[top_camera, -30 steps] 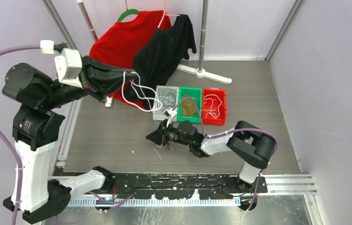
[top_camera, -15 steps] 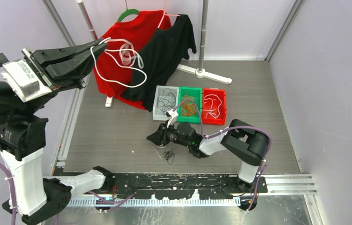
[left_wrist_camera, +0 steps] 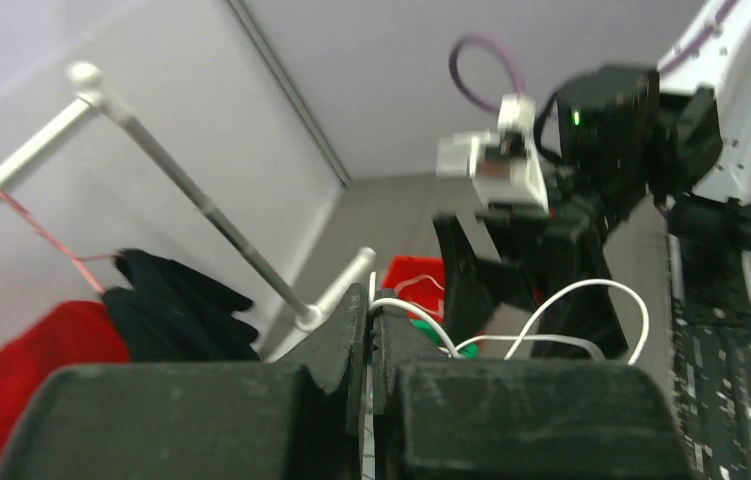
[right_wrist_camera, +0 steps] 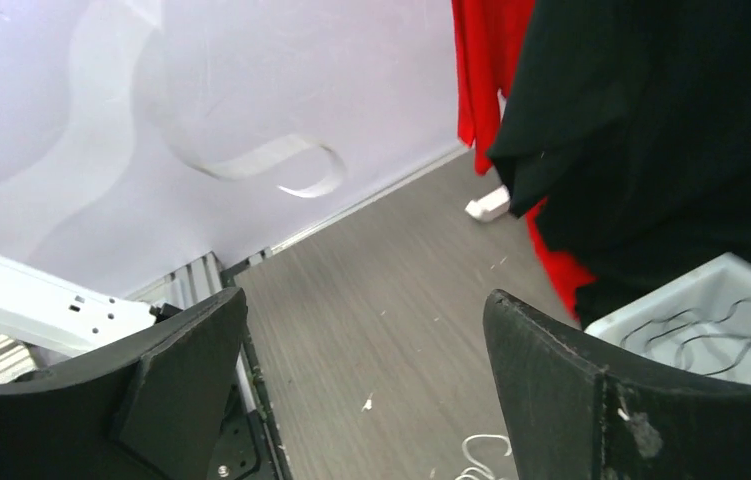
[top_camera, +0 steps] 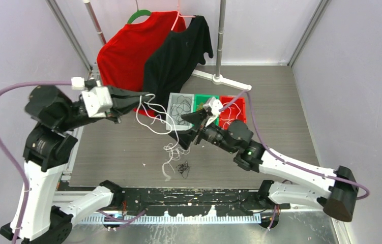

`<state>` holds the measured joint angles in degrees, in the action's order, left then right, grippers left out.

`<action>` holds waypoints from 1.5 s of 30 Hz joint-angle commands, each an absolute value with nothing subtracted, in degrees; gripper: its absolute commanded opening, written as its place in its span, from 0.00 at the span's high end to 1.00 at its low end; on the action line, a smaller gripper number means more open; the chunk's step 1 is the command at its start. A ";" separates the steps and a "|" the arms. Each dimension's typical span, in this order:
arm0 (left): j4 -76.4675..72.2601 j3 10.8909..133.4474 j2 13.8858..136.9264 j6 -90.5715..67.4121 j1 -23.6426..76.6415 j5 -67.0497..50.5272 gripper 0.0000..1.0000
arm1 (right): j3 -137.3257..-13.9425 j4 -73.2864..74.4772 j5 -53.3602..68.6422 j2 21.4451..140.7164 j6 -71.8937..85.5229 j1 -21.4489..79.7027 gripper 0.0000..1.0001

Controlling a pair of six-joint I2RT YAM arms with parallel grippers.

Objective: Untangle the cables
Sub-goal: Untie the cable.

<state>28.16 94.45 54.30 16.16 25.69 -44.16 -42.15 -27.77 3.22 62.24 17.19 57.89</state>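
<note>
A white cable hangs in loops from my left gripper, which is shut on it above the table's left middle; its lower end trails on the table. In the left wrist view the jaws pinch the white cable at the left gripper's tip. My right gripper hovers open just right of the hanging cable, nothing between its fingers. A small black cable bunch lies on the table below it. The right gripper points about level across the table towards the left wall.
Three small bins stand in a row: grey with black cables, green, red with a white cable. A red shirt and a black shirt hang on a rack whose white foot rests behind the bins.
My left arm has swung down from high up, carrying the white cable lower. My right gripper has opened, risen off the table and left the black bunch lying there.
</note>
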 commanded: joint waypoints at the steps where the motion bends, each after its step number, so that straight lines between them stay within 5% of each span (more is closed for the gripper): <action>1: 32.71 91.63 53.49 18.29 25.40 -50.11 1.00 | -45.51 -15.95 3.34 56.92 7.19 57.53 0.07; 10: 35.21 90.29 53.90 20.90 25.40 -51.25 1.00 | -53.38 -6.64 6.45 56.88 1.17 56.09 0.08; 25: 37.61 89.23 53.49 23.57 25.41 -52.01 1.00 | -64.15 -11.91 21.72 67.99 5.97 56.12 0.00; 35: 37.88 90.12 53.18 23.91 25.44 -53.00 1.00 | -64.47 -13.18 19.04 71.63 9.79 55.13 0.16; 45: 39.25 90.41 53.16 24.85 25.40 -54.83 1.00 | -57.91 -12.48 29.41 60.72 13.11 41.23 0.01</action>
